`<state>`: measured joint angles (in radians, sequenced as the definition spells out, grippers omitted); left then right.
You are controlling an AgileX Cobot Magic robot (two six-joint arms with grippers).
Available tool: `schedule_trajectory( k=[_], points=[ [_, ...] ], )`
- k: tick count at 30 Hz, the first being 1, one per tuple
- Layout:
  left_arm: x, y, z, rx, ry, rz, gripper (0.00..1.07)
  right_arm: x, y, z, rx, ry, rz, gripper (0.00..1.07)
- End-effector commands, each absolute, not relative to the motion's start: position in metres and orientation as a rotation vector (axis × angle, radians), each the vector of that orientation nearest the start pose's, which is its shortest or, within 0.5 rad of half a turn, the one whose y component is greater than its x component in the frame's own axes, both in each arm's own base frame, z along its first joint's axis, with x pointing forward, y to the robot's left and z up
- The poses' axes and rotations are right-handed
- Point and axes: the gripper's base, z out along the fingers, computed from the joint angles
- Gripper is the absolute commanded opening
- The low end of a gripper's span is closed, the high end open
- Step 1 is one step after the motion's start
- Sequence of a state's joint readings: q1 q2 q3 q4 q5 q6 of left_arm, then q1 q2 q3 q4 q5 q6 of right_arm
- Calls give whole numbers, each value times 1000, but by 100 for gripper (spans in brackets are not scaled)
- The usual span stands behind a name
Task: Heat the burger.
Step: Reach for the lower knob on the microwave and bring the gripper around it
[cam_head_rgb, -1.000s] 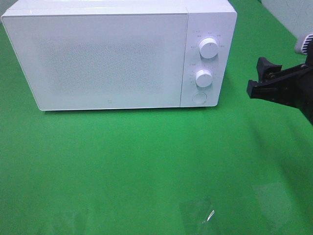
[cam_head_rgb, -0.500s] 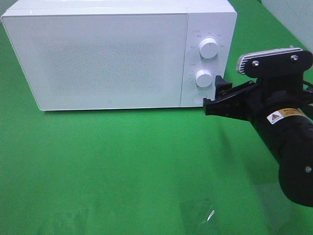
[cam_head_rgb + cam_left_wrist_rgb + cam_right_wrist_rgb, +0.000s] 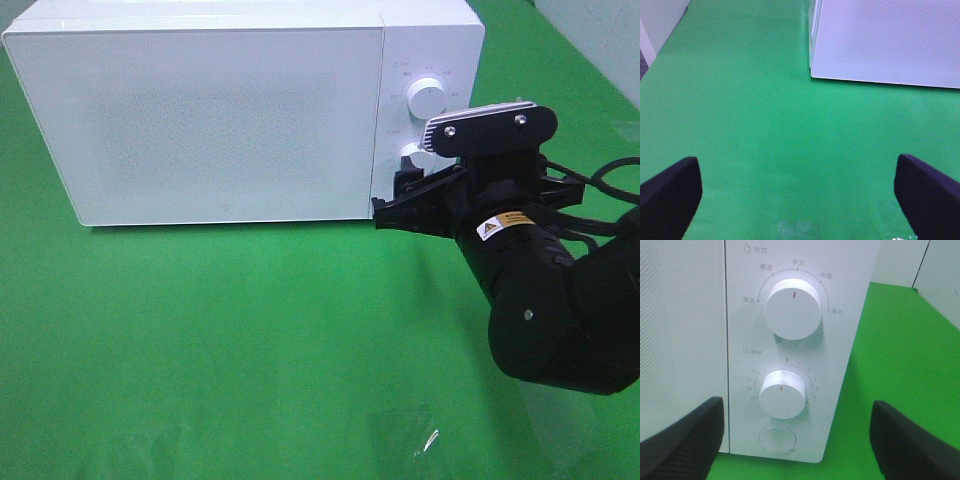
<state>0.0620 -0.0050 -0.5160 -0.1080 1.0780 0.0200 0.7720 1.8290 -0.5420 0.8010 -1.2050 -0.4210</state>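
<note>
Overhead, my right gripper [image 3: 390, 197] sits at the control panel of the white microwave [image 3: 220, 110], just in front of the lower knob [image 3: 412, 155]; the door is closed. Through my left wrist, my left gripper [image 3: 800, 195] hangs spread wide and empty above the green table [image 3: 765, 125]. Through my right wrist, my fingers [image 3: 685, 440] stand well apart, grasping nothing, either side of the round button [image 3: 777, 438]. I cannot tell where the burger is.

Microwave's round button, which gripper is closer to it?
Right. The right gripper faces the round button, close in front; the left gripper hangs over the green cloth, back from the microwave's door side.
</note>
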Motion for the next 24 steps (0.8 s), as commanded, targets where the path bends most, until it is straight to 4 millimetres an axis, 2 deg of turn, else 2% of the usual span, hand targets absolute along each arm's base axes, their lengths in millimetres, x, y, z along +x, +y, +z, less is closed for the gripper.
schedule_trajectory(
  k=[1, 6, 8, 11, 19, 24],
  points=[
    [-10, -10, 282, -39, 2006, -84, 99, 257, 164, 156, -137, 1579, -110, 76],
    [-10, -10, 282, -39, 2006, -84, 99, 264, 171, 151, -137, 1578, -109, 76],
    [-10, -10, 282, -39, 2006, -84, 99, 273, 177, 146, -128, 1571, -116, 76],
    [-10, -10, 282, -39, 2006, -84, 99, 275, 178, 146, -124, 1569, -117, 76],
    [-10, -10, 282, -39, 2006, -84, 99, 300, 179, 136, -76, 1570, -129, 76],
    [-10, -10, 282, -39, 2006, -84, 99, 306, 179, 132, -78, 1580, -125, 76]
  ],
)
